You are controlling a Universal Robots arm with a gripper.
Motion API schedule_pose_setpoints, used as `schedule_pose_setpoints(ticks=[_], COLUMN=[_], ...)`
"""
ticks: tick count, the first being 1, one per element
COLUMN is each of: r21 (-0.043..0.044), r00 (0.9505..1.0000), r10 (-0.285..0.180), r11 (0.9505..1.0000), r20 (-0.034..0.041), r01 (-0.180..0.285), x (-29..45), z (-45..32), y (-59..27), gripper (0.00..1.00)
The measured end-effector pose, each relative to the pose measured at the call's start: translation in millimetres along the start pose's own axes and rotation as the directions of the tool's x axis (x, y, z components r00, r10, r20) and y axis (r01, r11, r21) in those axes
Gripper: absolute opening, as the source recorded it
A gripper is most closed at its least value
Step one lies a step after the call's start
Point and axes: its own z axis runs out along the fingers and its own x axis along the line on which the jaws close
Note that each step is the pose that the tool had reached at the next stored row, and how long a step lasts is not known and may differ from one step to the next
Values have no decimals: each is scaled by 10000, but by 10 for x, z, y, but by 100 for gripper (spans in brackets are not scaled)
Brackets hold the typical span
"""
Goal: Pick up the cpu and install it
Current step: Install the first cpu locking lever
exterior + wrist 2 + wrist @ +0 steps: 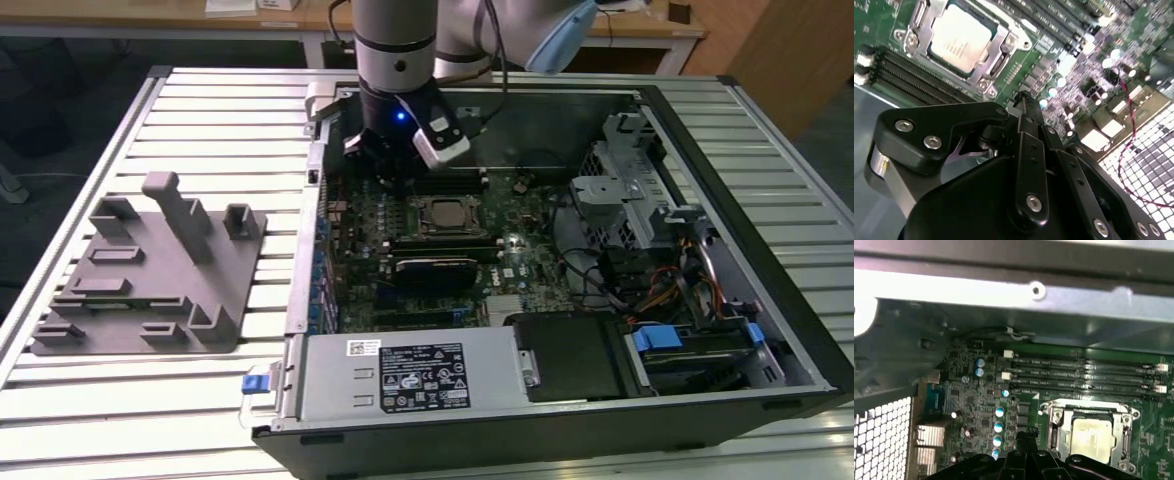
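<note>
**My gripper hangs empty beside the cpu in its socket**

In the exterior view, my gripper (pixel 387 178) hangs inside an open computer case (pixel 747 330) that lies on a slatted metal tabletop (pixel 80 400). It is low over the green motherboard (pixel 534 270). In both wrist views its fingers look drawn together, with nothing between them. The cpu (pixel 960 37), a small square chip with a pale silver top, lies flat within the metal socket frame (pixel 1000 56). In the exterior view the cpu is near the gripper, on the exterior view's right. Memory slots (pixel 1079 375) run alongside the socket. A grey plastic tray (pixel 147 270) sits on the tabletop outside the case, on the exterior view's left.
</note>
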Motion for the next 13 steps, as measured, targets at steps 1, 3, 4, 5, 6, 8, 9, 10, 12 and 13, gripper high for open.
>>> schedule_pose_setpoints(ticks=[1, 3, 4, 5, 6, 8, 9, 10, 12, 13], r21=[-106, -339, -421, -462, -517, -636, -670, -693, -771, -831], r00=[10000, 10000, 10000, 10000, 10000, 10000, 10000, 10000, 10000, 10000], r10=[2, 8, 10, 11, 11, 14, 15, 15, 15, 16], r11=[9999, 9994, 9991, 9989, 9987, 9980, 9977, 9976, 9970, 9965], r20=[7, 24, 32, 36, 42, 54, 60, 70, 86, 94], r01=[-2, -7, -9, -9, -9, -10, -11, -10, -8, -8], x=[8, 19, 22, 23, 23, 23, 24, 24, 24, 24], z=[0, 0, -1, -3, -7, -22, -33, -46, -71, -80], y=[0, 0, 0, 0, 0, 0, 1, 2, 2, 3], gripper=[11, 11, 11, 11, 11, 11, 11, 11, 11, 11])
